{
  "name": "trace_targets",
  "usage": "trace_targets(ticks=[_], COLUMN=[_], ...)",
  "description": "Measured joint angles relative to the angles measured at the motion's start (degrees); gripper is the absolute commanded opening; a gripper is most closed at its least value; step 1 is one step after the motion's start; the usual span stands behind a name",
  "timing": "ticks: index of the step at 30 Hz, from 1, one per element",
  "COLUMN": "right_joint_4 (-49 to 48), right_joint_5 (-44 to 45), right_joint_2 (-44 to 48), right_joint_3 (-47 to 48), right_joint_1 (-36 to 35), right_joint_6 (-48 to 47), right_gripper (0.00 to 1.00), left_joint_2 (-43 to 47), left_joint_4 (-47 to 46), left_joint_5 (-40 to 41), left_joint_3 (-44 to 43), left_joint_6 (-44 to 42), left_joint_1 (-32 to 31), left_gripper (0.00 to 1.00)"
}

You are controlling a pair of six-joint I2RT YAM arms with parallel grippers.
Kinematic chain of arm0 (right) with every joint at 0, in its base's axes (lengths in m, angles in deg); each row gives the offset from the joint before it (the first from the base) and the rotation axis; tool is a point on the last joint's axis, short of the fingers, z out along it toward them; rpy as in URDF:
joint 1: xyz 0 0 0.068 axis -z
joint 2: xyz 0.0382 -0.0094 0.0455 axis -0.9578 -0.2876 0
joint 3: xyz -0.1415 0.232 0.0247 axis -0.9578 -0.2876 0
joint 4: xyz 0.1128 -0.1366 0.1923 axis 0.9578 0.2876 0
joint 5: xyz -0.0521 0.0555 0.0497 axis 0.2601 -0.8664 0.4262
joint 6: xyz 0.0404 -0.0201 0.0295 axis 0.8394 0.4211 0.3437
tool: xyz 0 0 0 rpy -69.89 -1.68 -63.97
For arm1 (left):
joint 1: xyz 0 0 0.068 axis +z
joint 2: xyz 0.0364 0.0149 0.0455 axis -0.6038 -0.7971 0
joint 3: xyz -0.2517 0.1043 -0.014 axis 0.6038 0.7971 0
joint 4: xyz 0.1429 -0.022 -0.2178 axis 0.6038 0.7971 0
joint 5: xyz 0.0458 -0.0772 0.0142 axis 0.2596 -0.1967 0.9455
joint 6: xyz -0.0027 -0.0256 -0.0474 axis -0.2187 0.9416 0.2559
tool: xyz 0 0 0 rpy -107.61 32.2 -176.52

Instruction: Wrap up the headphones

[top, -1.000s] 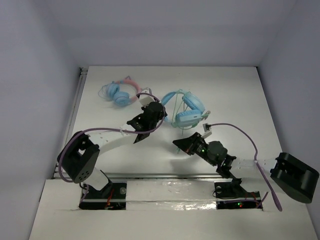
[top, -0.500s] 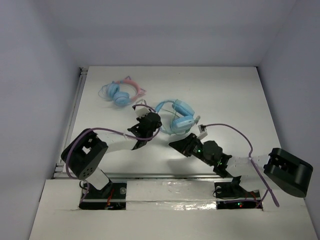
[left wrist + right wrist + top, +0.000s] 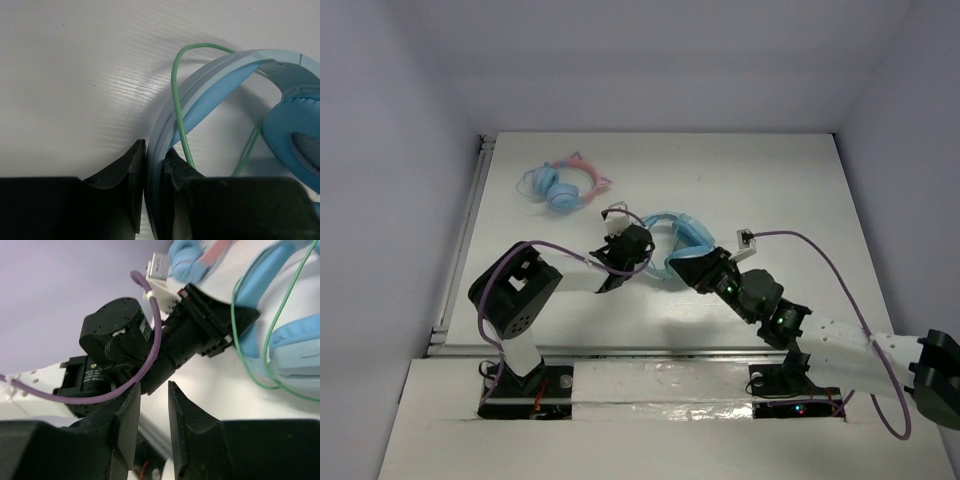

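Observation:
The light-blue headphones (image 3: 686, 228) lie mid-table with one oval ear cup (image 3: 295, 131) up. My left gripper (image 3: 642, 248) is shut on their padded band (image 3: 156, 150), which fills the gap between the jaws. The thin pale-green cable (image 3: 174, 95) loops loosely over the band and past the right finger. My right gripper (image 3: 690, 267) sits just right of the left one, close to the ear cups. In the right wrist view its jaws (image 3: 154, 388) stand a little apart with nothing between them; the cable (image 3: 239, 347) and band (image 3: 260, 277) lie beyond.
Smaller blue headphones with a pink cat-ear band (image 3: 566, 186) lie at the far left of the table. The left arm's wrist and purple lead (image 3: 150, 335) are close in front of the right gripper. Grey walls enclose the table on three sides.
The left gripper has lowered the headphones, still gripping the band. The right arm has reached up to the ear cups and its jaws have parted.

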Motion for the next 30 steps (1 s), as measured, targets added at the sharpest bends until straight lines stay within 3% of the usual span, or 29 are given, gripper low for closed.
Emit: trace_targets(ticks=[1,3,5,10,13,18,30], right_joint_4=[2.32,6.82,12.44,22.67,26.93,30.32,30.05], right_joint_5=[1.31,3.67,4.68,1.86,-1.86,-8.22,-15.26], right_joint_2=[1.07,2.16,1.62,-4.28,-9.40,-17.97,-29.24], right_joint_3=[0.96,3.13,6.82,19.17,26.18,32.59,32.76], right_joint_1=[0.00,0.04,0.74,5.57,7.50,7.67,7.58], right_joint_6=[-1.09,-3.61,-7.54,-17.46,-21.66,-23.56,-16.68], right_gripper=[0.33,0.13,0.03,0.00,0.06,0.29,0.35], left_joint_2=[-0.37,-0.55,-0.44,3.13,7.93,12.79,15.63], left_joint_4=[0.00,0.02,0.70,4.83,5.97,5.86,6.23], left_joint_5=[-0.57,-1.68,-2.62,-5.09,-6.51,-8.28,-8.33], left_joint_3=[-0.63,-0.98,-1.03,-0.83,0.98,3.80,6.88], left_joint_6=[-0.33,-1.01,-1.88,-4.37,-5.97,-8.17,-12.15], left_joint_1=[0.09,0.22,0.26,0.28,0.28,0.28,-0.68], left_gripper=[0.00,0.00,0.00,0.00,0.00,0.00,0.00])
